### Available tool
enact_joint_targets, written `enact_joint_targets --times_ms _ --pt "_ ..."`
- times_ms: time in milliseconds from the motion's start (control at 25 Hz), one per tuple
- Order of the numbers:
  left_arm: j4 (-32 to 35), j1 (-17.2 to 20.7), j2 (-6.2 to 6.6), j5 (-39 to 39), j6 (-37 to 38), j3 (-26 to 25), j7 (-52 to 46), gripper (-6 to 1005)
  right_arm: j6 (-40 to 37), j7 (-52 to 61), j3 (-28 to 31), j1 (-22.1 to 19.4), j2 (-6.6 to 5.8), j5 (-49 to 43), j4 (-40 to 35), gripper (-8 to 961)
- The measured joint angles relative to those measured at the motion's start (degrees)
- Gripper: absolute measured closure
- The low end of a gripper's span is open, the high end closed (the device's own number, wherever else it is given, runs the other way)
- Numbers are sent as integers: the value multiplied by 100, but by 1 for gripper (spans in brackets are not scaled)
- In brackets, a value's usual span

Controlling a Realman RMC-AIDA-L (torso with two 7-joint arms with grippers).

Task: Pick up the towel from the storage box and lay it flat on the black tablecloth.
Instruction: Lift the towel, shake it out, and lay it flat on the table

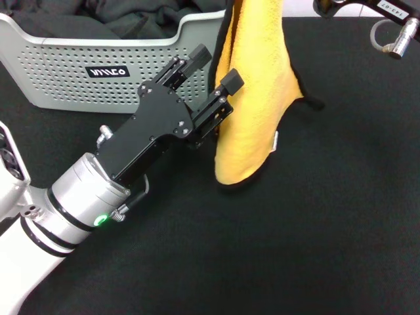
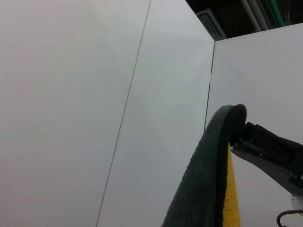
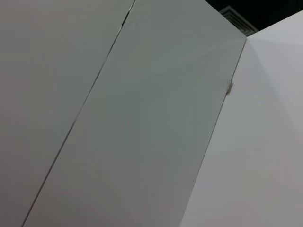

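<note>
The towel [image 1: 256, 98] hangs upright over the black tablecloth [image 1: 315, 230], yellow side facing me, and its lower end touches the cloth. Its top runs out of the head view. In the left wrist view the grey side of the towel [image 2: 203, 189] shows, with my right gripper [image 2: 240, 127] shut on its top edge. My left gripper [image 1: 216, 69] is open beside the towel's left edge, one finger in front of the yellow face. The storage box [image 1: 79, 79] stands at the back left, behind the left gripper.
Black folded cloths [image 1: 131, 16] lie inside the storage box. Part of the right arm with a cable [image 1: 394, 33] shows at the top right. The right wrist view shows only white wall panels [image 3: 142, 118].
</note>
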Motion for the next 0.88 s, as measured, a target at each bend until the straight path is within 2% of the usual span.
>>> enact_joint_targets --times_ms 880 --pt "-180 71 0 -210 -254 15 155 356 225 0 52 -180 -18 97 -154 927"
